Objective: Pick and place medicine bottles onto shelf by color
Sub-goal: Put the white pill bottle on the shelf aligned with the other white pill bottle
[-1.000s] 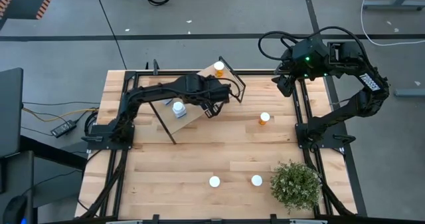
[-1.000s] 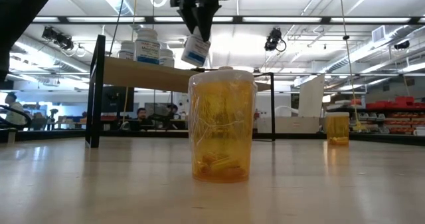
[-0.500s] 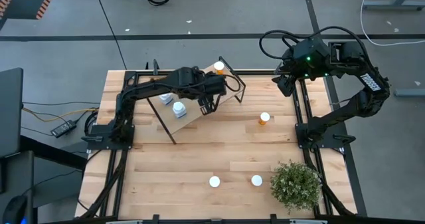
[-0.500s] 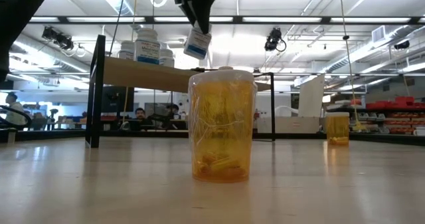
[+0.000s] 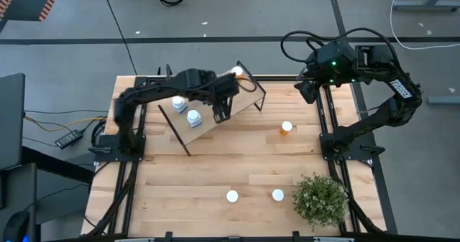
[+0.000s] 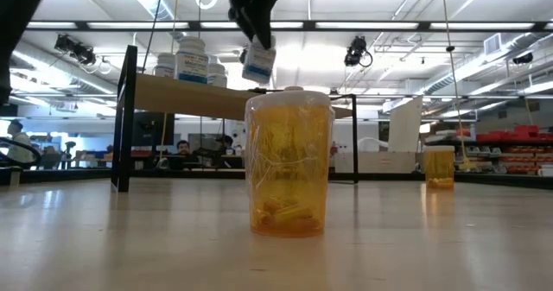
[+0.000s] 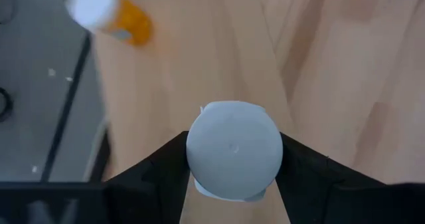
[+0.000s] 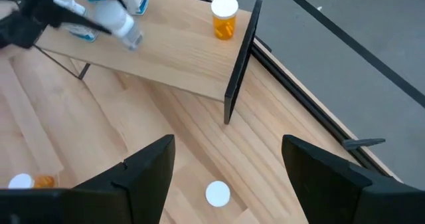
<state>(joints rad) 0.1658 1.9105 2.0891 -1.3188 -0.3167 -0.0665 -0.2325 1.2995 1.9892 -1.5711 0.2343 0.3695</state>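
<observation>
My left gripper is shut on a white medicine bottle above the slanted wooden shelf. Three white bottles stand on the shelf's left part and an orange bottle on its far right end. Another orange bottle stands on the table to the right of the shelf. Two white-capped bottles stand near the front edge; one, orange, fills the low view. My right gripper is open and empty over the table's far right corner. My left gripper pinches the white bottle just below its white cap, one finger on each side. The fingers come from above, pointing down. The bottle hangs below the fingers, slightly tilted and clear of the shelf board.
A green potted plant stands at the near right corner. The shelf's black frame sticks out at its right end. Bare tabletop lies between the shelf and the front bottles.
My left gripper has turned the white bottle a little, almost in place over the shelf, staying shut on it. The bottle stays hanging clear of the board. My right arm has kept still.
</observation>
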